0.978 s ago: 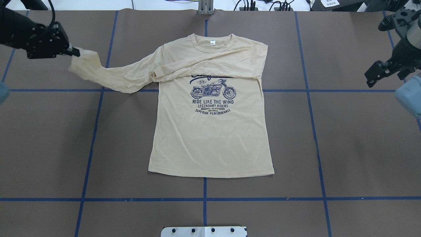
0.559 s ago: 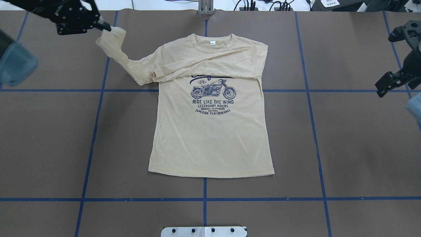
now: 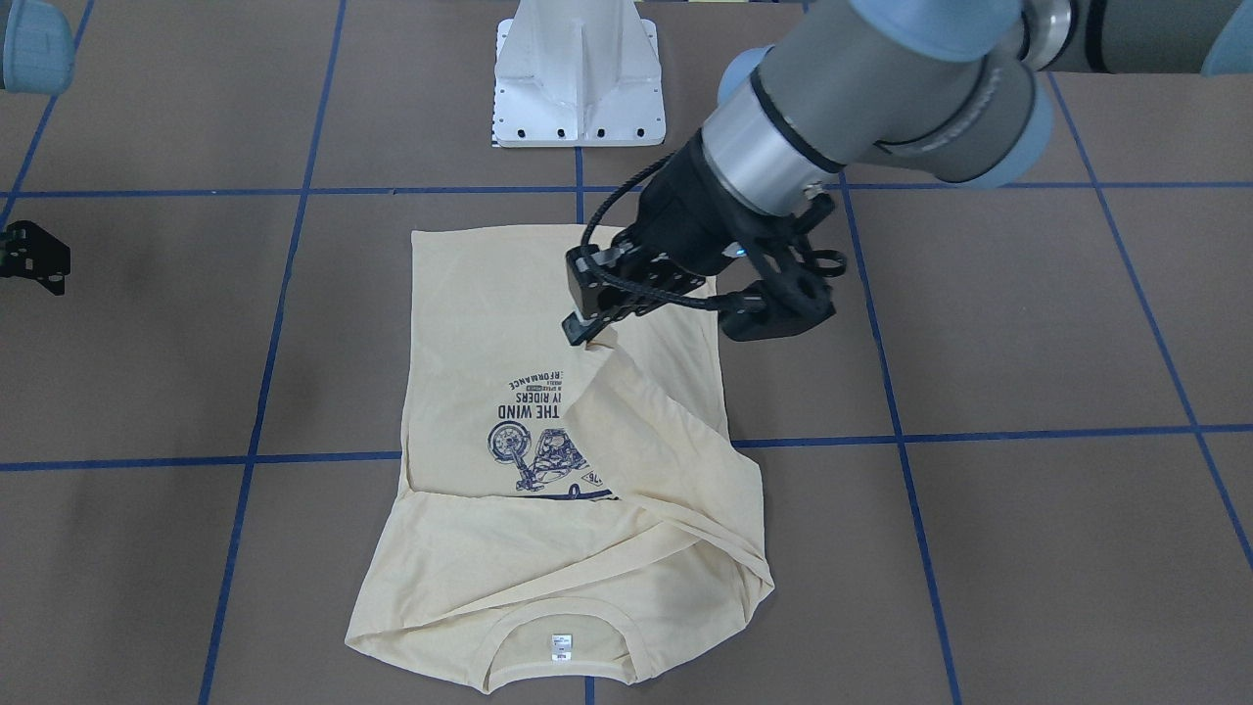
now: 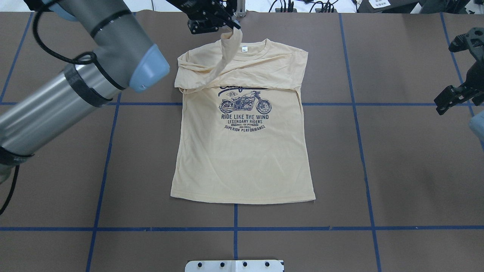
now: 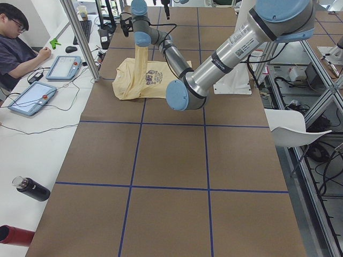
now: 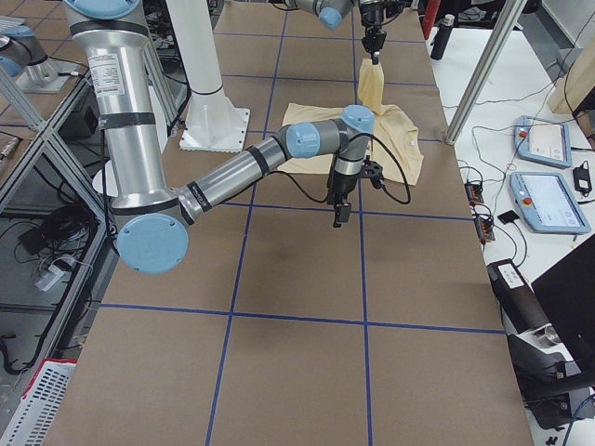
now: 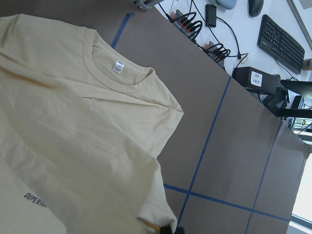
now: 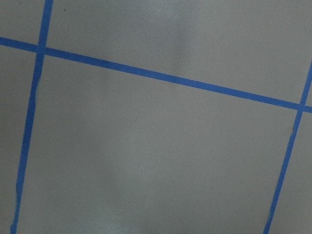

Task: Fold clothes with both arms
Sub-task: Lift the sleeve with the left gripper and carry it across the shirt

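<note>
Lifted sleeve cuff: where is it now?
Overhead view, top centre: the cuff is pinched in the left gripper, above the collar, just left of the neck label.

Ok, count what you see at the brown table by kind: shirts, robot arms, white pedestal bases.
T-shirt: 1
Robot arms, the left arm and the right arm: 2
White pedestal base: 1
Total: 4

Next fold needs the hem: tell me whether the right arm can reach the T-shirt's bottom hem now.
Probably yes. The right gripper hangs over bare table beside the T-shirt, nothing lies between it and the hem, and the left gripper holds a sleeve up near the collar.
</note>
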